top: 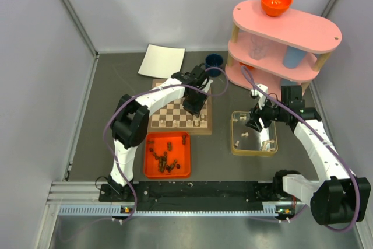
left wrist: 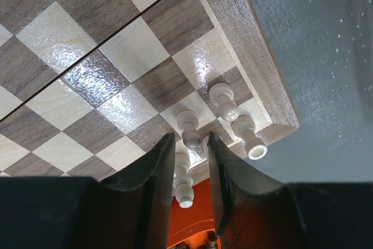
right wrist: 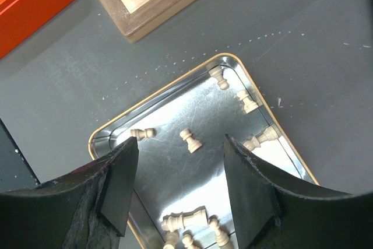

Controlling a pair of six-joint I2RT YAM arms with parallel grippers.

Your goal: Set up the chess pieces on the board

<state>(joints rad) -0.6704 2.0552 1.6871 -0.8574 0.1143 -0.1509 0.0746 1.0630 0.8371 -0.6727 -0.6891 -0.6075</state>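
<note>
**PAWN SET-DOWN AT BOARD CORNER**

Found left gripper (left wrist: pixel 190 144) low over the board (top: pixel 166 115), at its 4 o'clock corner in the top view. Noted its fingers (left wrist: pixel 160 185) parted only a little, straddling an upright pale pawn (left wrist: pixel 187 122) with a sliver of gap each side; judged no firm hold. Counted four more pale men (left wrist: pixel 224 100) near that corner. Found right gripper (right wrist: pixel 178 150) spread wide and empty above the metal tin (right wrist: pixel 224 56), at 3 o'clock of the board, with loose pale chess pieces (right wrist: pixel 191 141) lying inside. Logged dark pieces (top: pixel 166 158) in the orange tray (top: pixel 185 167) at 6 o'clock. Judged pieces light, hard, smooth, top-heavy, easily tipped. Recommend pinching squarely at the neck below the head, then lifting straight up, clear of neighbours.
</note>
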